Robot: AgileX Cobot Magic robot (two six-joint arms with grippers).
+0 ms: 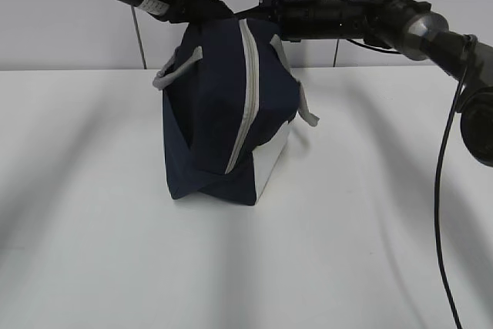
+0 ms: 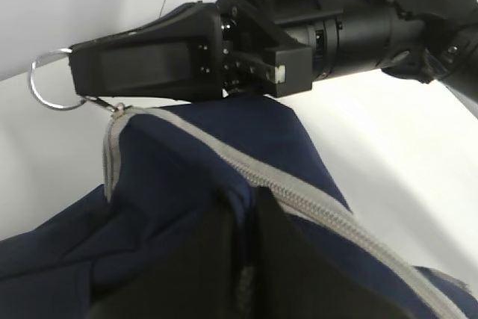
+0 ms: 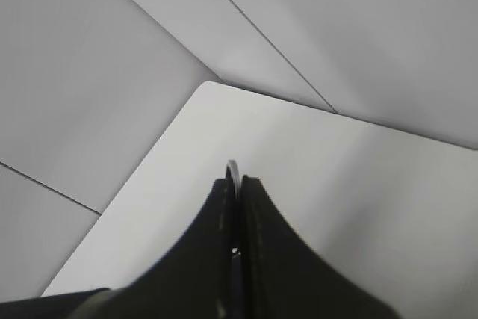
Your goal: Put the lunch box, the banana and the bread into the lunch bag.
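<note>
The dark navy lunch bag (image 1: pixel 212 113) stands on the white table (image 1: pixel 92 213), with its grey zipper (image 1: pixel 245 90) closed along the visible length. My left gripper (image 2: pixel 245 201) is shut, pinching the bag's fabric beside the zipper (image 2: pixel 314 192); in the exterior view it sits at the bag's top left (image 1: pixel 199 15). My right gripper (image 3: pixel 237 182) is shut on the metal ring pull (image 3: pixel 233 168) at the bag's top end. That gripper (image 2: pixel 78 72) and the ring pull (image 2: pixel 45 80) also show in the left wrist view. The lunch box, banana and bread are out of view.
Grey strap handles (image 1: pixel 176 69) hang at the bag's sides. A black cable (image 1: pixel 443 206) hangs from the right arm at the right of the table. A grey panelled wall (image 1: pixel 77 28) stands behind the table.
</note>
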